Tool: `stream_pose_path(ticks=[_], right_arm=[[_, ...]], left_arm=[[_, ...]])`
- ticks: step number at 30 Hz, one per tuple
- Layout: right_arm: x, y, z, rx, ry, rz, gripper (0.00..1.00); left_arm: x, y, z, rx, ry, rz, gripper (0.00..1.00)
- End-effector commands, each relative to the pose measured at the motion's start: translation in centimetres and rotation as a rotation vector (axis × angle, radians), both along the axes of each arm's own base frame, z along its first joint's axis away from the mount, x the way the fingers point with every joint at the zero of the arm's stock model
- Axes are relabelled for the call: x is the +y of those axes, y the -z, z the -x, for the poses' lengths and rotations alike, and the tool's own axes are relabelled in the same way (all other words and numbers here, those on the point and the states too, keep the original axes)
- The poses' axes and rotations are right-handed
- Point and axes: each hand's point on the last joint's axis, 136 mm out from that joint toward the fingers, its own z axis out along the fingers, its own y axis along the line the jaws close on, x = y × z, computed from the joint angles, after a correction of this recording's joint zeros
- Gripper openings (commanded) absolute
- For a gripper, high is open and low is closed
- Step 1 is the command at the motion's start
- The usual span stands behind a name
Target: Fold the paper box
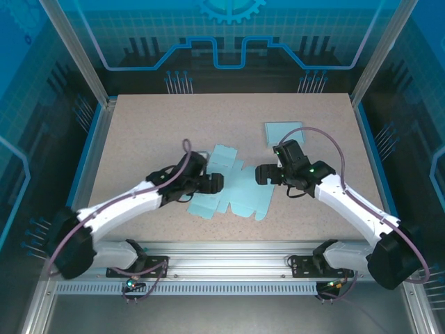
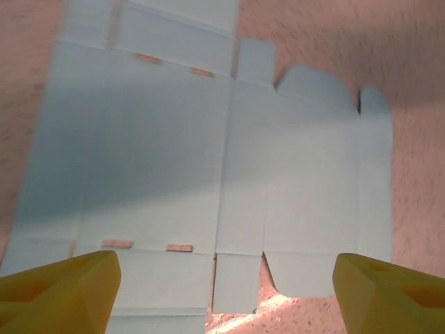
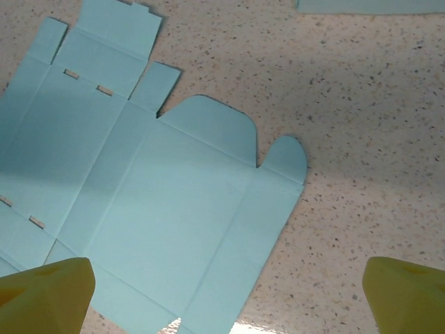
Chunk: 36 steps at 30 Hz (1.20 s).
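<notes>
The paper box (image 1: 233,191) is a flat, unfolded light-blue cut-out lying in the middle of the table. My left gripper (image 1: 217,183) hovers over its left part, jaws wide apart with nothing between them. In the left wrist view the sheet (image 2: 208,160) spreads under the yellow fingertips (image 2: 62,289), creases and slots showing. My right gripper (image 1: 262,174) is open above the sheet's right side. The right wrist view has the rounded flaps (image 3: 229,132) of the sheet ahead of its yellow fingertips (image 3: 410,292).
A folded light-blue box stands at the back right of the table, its edge showing in the right wrist view (image 3: 368,5). Aluminium posts and blue panels wall the speckled tabletop (image 1: 139,132).
</notes>
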Motion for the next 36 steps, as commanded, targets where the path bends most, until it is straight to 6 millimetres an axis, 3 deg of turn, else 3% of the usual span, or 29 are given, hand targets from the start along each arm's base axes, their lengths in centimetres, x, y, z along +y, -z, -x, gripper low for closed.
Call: stream_pose_path(ticks=[1, 6, 9, 16, 24, 29, 36], right_arm=[[0.8, 0.0, -0.4, -0.022, -0.018, -0.005, 1.00], [1.3, 0.6, -0.2, -0.008, -0.027, -0.002, 1.00], [1.6, 0.7, -0.2, -0.006, -0.032, 0.000, 1.00], [1.8, 0.9, 0.0, -0.003, -0.023, 0.025, 1.00], [1.5, 1.0, 0.3, -0.001, -0.014, 0.050, 1.00], [1.5, 1.1, 0.2, 0.001, -0.013, 0.054, 1.00], [1.6, 1.5, 0.3, 0.007, -0.018, 0.060, 1.00]], left_arm=[[5.2, 3.0, 1.6, 0.056, -0.295, 0.022, 0.79], [8.5, 6.0, 3.1, 0.120, -0.456, 0.211, 0.78], [8.9, 6.7, 3.1, 0.137, -0.480, 0.294, 0.77], [8.1, 7.9, 2.0, 0.169, -0.466, 0.313, 0.68], [7.3, 10.7, 1.2, 0.241, -0.502, 0.327, 0.62], [6.8, 11.6, 0.4, 0.245, -0.511, 0.339, 0.54], [6.6, 12.0, -0.9, 0.213, -0.509, 0.341, 0.49]])
